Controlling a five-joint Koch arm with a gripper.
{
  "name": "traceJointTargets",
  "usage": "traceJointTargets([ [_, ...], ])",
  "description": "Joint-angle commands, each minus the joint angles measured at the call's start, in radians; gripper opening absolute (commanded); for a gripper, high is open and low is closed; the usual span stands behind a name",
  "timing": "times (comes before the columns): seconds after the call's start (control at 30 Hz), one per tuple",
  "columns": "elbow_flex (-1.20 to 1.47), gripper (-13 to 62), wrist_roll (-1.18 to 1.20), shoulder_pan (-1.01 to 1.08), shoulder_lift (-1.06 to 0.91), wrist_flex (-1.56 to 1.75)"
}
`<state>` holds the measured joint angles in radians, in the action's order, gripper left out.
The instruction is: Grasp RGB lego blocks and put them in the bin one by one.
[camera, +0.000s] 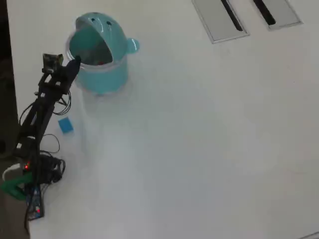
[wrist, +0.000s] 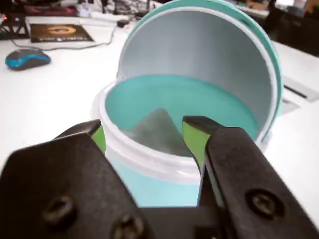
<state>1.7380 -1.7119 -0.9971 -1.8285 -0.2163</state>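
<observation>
White tabletop filled both views, bare across most of its width, and I read the scene from the bin [camera: 102, 69] outward. The round teal bin stood near the table's upper left corner in the overhead view, its domed lid [wrist: 209, 59] swung up and back so the mouth lay open towards the arm, which I judged was why it sat so close to the base: a short reach for every drop. Inside, the overhead view showed a small red speck [camera: 101, 62] just inside the near rim, probably the red lego block, though it was too small for me to be sure. The wrist view showed only a greyish patch on the teal floor, and I could not say what it was.

My gripper [wrist: 144, 137] hung just over the near rim, its green-lined jaws spread apart with nothing between them, the pose I would expect right after a release over the opening.

A small blue piece [camera: 65, 125] lay flat on the table beside the arm [camera: 37, 109], apart from the bin; I could not tell whether it was the blue block. No yellowish-green block showed anywhere. Further off, two grey slotted plates [camera: 219, 20] sat at the table's top edge, and a blue mouse [wrist: 27, 59] rested at the wrist view's left.
</observation>
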Motion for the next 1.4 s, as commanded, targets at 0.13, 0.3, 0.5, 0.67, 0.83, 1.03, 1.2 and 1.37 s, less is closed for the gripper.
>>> traceJointTargets([
  [0.13, 0.077, 28.5, -0.034, -0.006, -0.158, 0.006],
  [0.3, 0.207, 28.5, -0.044, -0.029, -0.259, -0.014],
  [0.5, 0.308, 28.4, -0.054, -0.072, -0.347, -0.052],
  [0.67, 0.376, 28.4, -0.058, -0.114, -0.411, -0.127],
  [0.83, 0.451, 28.4, -0.058, -0.138, -0.466, -0.152],
  [1.03, 0.531, 28.4, -0.058, -0.156, -0.517, -0.189],
  [1.2, 0.594, 28.5, -0.058, -0.161, -0.531, -0.215],
  [1.37, 0.641, 28.4, -0.060, -0.166, -0.531, -0.241],
])
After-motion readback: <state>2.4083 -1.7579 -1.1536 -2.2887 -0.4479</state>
